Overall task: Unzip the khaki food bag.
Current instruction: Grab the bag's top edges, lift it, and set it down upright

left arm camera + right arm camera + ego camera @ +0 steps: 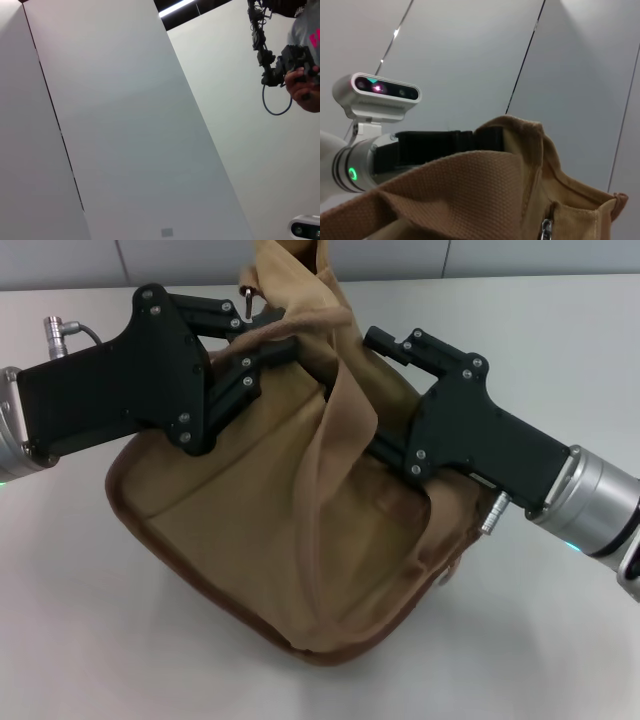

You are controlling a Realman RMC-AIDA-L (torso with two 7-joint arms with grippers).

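Observation:
The khaki food bag (270, 530) lies slumped on the white table (80, 640), with a wide strap handle (335, 480) draped down its front. My left gripper (285, 338) comes in from the left and is shut on the fabric at the bag's top edge. A small metal pull (247, 298) sticks up just above it. My right gripper (372, 390) presses against the bag's upper right side, one tip in plain view and the other hidden behind the strap. The right wrist view shows the bag's top fabric (470, 195), a silver zipper pull (546, 229) and the left gripper (480, 142) holding the fabric.
The bag's brown-edged base (200, 585) faces the table's front. The left wrist view shows only wall panels (125, 125), a person's hand holding a device (300, 82) far off, and a white camera housing (306, 227).

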